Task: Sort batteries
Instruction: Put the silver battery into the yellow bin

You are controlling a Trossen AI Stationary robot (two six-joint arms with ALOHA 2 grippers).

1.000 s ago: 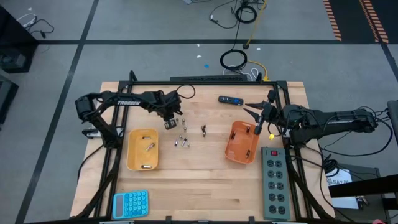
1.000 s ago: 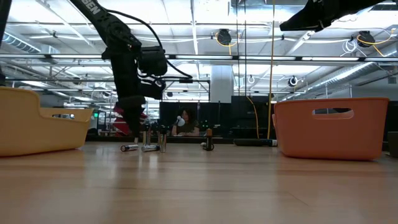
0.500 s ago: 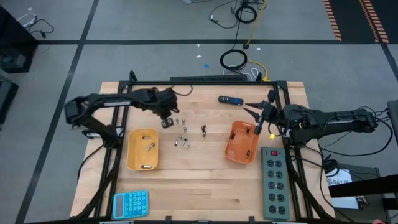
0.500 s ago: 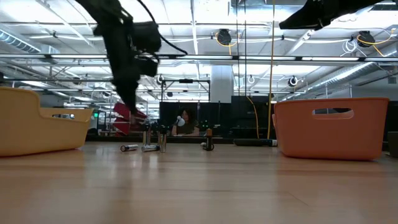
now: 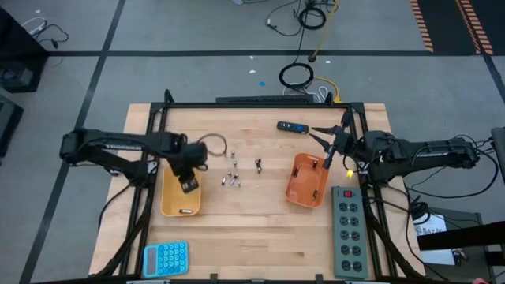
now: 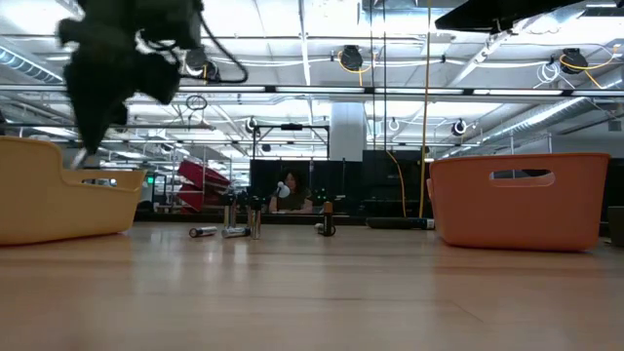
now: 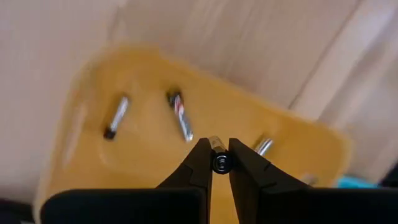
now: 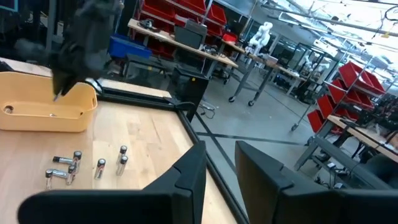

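Note:
My left gripper point(image 5: 188, 183) hangs over the yellow tray point(image 5: 169, 197) at the table's left, shut on a small battery point(image 7: 219, 163). Three batteries point(image 7: 180, 116) lie flat on the tray's floor. Several loose batteries point(image 5: 233, 170) stand or lie on the wood at mid-table. In the low view the left gripper point(image 6: 88, 154) is a blurred dark shape above the yellow tray point(image 6: 58, 200). My right gripper point(image 5: 323, 147) waits open and level above the far end of the orange tray point(image 5: 307, 181). Nothing is between its fingers point(image 8: 186, 177). My left gripper pinches the battery between its two fingertips point(image 7: 198, 158). The battery's round end point(image 7: 219, 165) faces back along the fingers, so it lies roughly along them. The fingers come steeply from above. The battery is lifted clear, above the tray's floor.
A black-and-blue oblong device point(image 5: 293, 126) lies near the far edge. A grey power strip point(image 5: 349, 231) runs along the right edge beside the orange tray. A blue calculator point(image 5: 166, 258) sits at the near left corner. Bare wood lies between the trays, nearer than the loose batteries.
My left gripper has risen from the loose batteries and swung toward the table's left and near edges. It now hangs over the yellow tray, tipped more steeply down, with the battery in its fingers. The loose batteries have stayed where they were.

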